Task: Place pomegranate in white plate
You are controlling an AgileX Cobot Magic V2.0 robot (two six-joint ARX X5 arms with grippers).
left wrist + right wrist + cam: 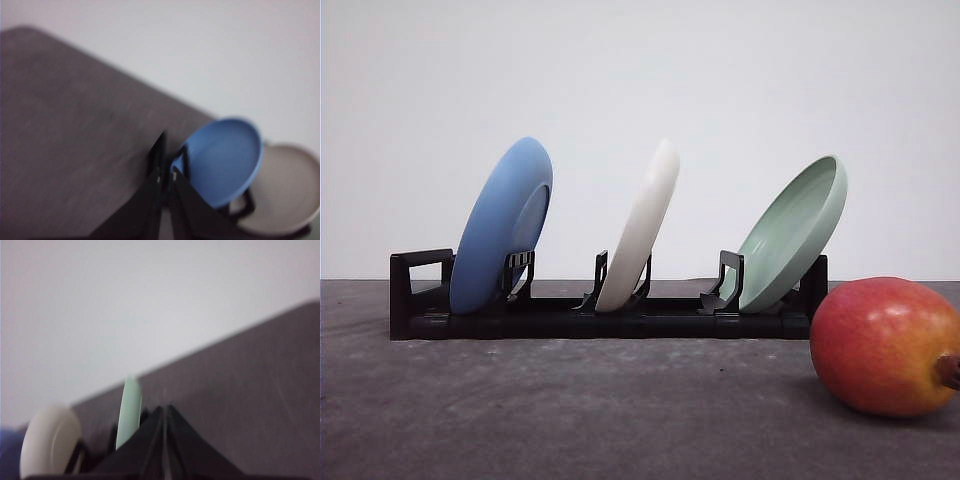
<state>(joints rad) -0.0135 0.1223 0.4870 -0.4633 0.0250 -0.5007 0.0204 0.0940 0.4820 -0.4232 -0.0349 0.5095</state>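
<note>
Right wrist view: right gripper pinched together on nothing; left gripper likewise. Pomegranate sits on open dark tabletop, right of the rack holding the upright white plate.

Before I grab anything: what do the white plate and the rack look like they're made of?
White plate: matte off-white with no glare, so probably plastic or unglazed-looking melamine; ceramic can't be ruled out. Rack: black moulded plastic by its look, with a dull sheen and chunky formed uprights.
</note>
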